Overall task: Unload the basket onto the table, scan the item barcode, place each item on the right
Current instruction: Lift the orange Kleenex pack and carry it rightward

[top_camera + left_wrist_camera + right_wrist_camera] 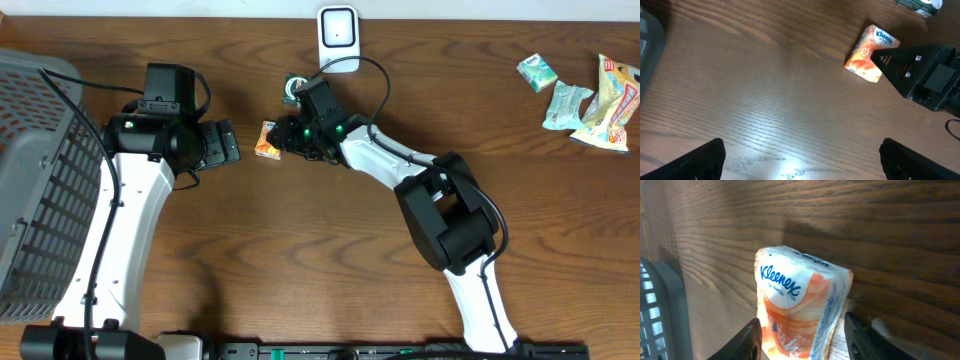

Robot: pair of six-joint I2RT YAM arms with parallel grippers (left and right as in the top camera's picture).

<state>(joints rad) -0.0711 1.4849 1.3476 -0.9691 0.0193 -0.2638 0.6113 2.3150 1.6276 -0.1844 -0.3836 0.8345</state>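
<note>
Tissue pack [265, 140]: a small orange-and-white packet in film wrap, lying on the worktop [300, 260] left of centre, between the two arms and well apart from the white scanner [338, 35] at the far edge. It is judged light, soft and easily crushed, with a slick wrapper that could slide in a loose hold; it would best be taken across its narrow sides, near the middle, with modest pressure, so that the printed faces are left uncovered for the scan.

The right pincer [802, 339] is set astride the pack, one finger on each side; whether the pack is actually clamped cannot be told, since contact is not clearly shown. The left pincer [802, 162] is held wide apart and empty, above bare wood near the pack.

No barcode is seen in any view. The scanner and the snack packets [580, 95] are shown only from overhead; both fingers flanking the pack are shown only by the right wrist view; in the left wrist view the pack is seen lying on the wood, its edge overlapped by one right finger.
</note>
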